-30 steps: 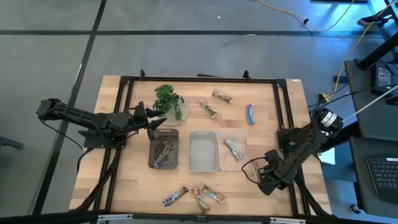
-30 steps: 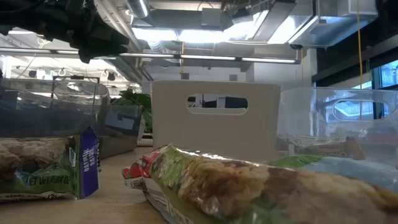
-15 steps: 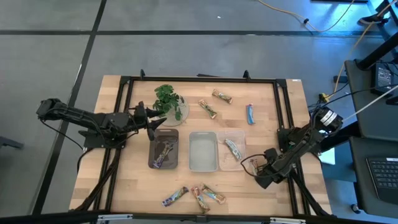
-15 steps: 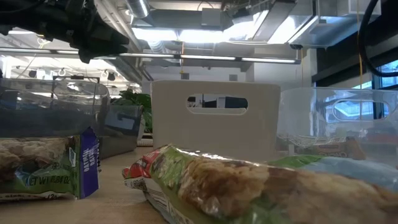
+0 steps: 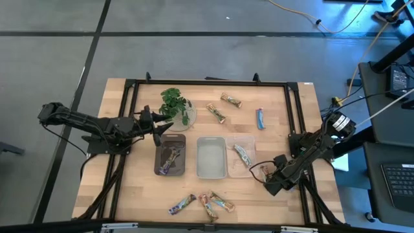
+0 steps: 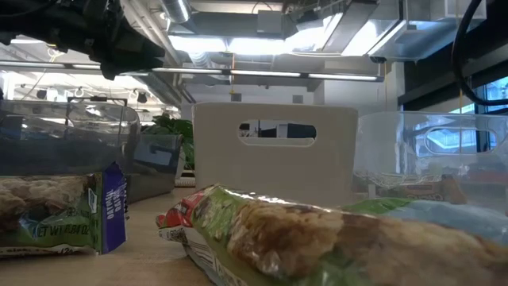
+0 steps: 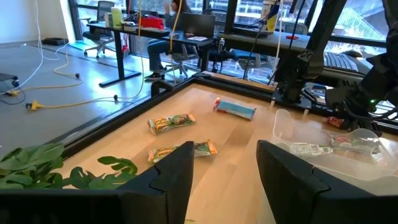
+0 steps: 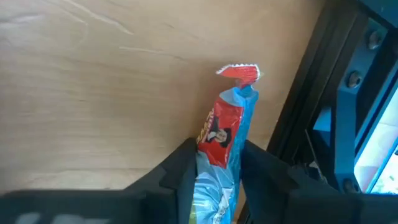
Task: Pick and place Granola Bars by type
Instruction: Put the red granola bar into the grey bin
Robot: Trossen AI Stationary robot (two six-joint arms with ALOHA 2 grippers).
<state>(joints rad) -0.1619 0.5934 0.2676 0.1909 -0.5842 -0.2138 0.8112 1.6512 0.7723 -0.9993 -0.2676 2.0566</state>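
Only the right arm has moved since a second ago: its right gripper [image 5: 266, 172] has come down a little toward the table [image 5: 129, 188] top, and nothing else has changed place. Going left to right, the left gripper [image 5: 158, 131] waits at about 9 o'clock on the table, near the plant [image 5: 174, 103], and the left wrist view shows its two fingers [image 7: 171, 177] set fairly wide with nothing between them. Next comes the dark bin [image 5: 170, 156], which already has bars inside, then the white bin [image 5: 211, 157], then the clear bin [image 5: 242, 155] with one bar in it. Loose bars lie at 12 o'clock, two tan ones [image 5: 224, 107] and a blue bar [image 5: 260, 118], and three more bars [image 5: 202, 204] sit at 6 o'clock. At about 4 o'clock the right gripper is closed tight on a red and blue bar [image 8: 225, 133]. The bar's long side runs straight out past the fingers, with its crimped red tip at the far end. From the high view the clear bin is just beside this gripper, at its 10 o'clock, and the right arm is much nearer to it than the left arm. I think the bar goes to a bin next, though which bin is hard to say.
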